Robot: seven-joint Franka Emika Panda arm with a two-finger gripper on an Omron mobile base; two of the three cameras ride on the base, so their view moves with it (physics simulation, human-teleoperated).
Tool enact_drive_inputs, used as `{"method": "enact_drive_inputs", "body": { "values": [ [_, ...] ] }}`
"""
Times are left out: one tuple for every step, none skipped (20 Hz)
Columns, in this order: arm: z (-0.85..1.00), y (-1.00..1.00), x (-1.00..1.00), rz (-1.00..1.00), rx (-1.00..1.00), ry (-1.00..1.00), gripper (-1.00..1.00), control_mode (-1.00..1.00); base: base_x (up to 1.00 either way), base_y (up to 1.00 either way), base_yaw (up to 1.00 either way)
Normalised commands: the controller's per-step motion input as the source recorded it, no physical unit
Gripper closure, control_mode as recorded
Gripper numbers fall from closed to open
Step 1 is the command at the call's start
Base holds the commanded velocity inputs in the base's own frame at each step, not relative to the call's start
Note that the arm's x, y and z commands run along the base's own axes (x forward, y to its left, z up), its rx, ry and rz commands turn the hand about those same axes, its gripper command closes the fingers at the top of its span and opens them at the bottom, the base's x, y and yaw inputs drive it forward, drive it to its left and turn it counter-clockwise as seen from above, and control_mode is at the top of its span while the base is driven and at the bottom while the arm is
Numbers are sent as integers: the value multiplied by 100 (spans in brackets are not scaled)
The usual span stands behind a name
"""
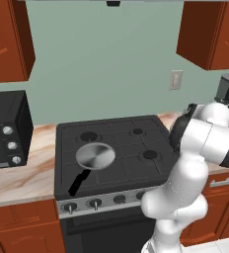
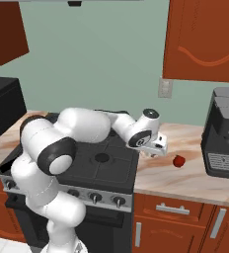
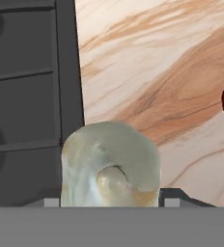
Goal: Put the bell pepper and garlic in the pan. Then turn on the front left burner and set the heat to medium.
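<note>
Left base view: the round shallow shiny silver frying pan sits left of centre on the black stove, over the front left burner, its straight black handle running down toward the lower left of the frame. The white arm rises from the lower right and bends away to the right, over the marble counter.

Right base view: the small glossy red bell pepper lies on the pale counter right of centre, between the stove edge and the dark appliance at the right edge. The arm reaches from the lower left across the stove, elbow high, and its wrist ends with the gripper just left of the pepper, low over the counter.

Hand view: the small cream-white garlic bulb fills the lower centre, glossy and lumpy, sitting between the dark finger tips at the bottom edge; the tips are mostly hidden, so the fingers seem closed on it. Behind lies the counter, with the stove at left and the pepper's red edge at far right.
</note>
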Motion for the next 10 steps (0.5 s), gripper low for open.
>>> {"method": "enact_drive_inputs", "body": {
  "values": [
    [16,80,-8,0,-5,0,100,-100,0,0,0],
    [14,87,-4,0,-6,0,100,-100,0,0,0],
    [16,89,-1,0,-6,0,100,-100,0,0,0],
    [17,93,-4,0,-5,0,100,-100,0,0,0],
    [18,91,-4,0,-5,0,100,-100,0,0,0],
    [16,100,-6,0,-4,0,100,-100,0,0,0],
    [13,100,-2,0,-4,0,100,-100,0,0,0],
    [12,98,-1,0,-2,0,100,-100,0,0,0],
    [12,97,0,0,-1,0,100,-100,0,0,0],
    [12,98,-1,0,-1,0,100,-100,0,0,0]
  ]
}}
